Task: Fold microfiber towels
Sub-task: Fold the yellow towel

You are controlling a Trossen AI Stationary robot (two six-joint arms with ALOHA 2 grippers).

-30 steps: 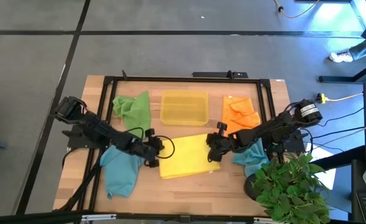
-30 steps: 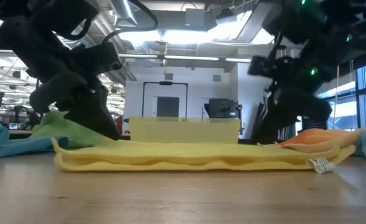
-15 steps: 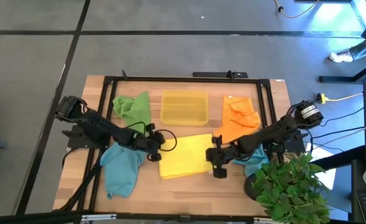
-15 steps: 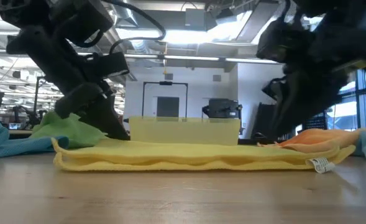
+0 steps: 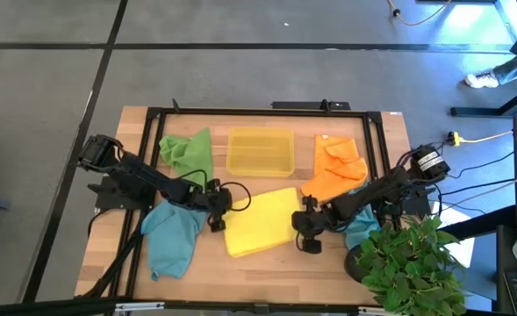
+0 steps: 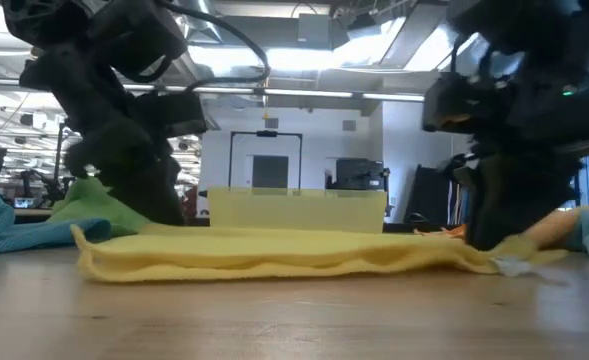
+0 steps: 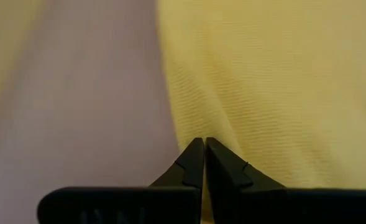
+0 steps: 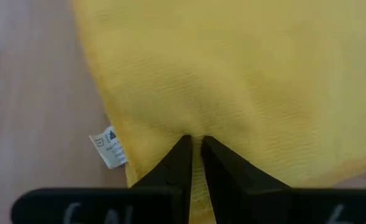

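Yellow towel (image 5: pixel 260 221) is lying flat near the middle of the desk (image 5: pixel 267 263), and both arms are now pinching it. The left gripper (image 5: pixel 216 211) is clenched on the towel's left edge, the fabric puckering at its tips in the left wrist view. The right gripper (image 5: pixel 309 235) is grasping the right edge beside the small white tag (image 8: pixel 110 147). Over the last second the right gripper has been sliding from the far right corner toward the near one, and in the low view the towel's right end is now bunching under it. Both edges being secured, this towel, already folded in layers, is being turned on the desk. The green towel (image 5: pixel 188 151), orange towel (image 5: pixel 337 167) and two teal towels (image 5: pixel 172 242) are waiting unfolded around the yellow tray (image 5: pixel 260 151).
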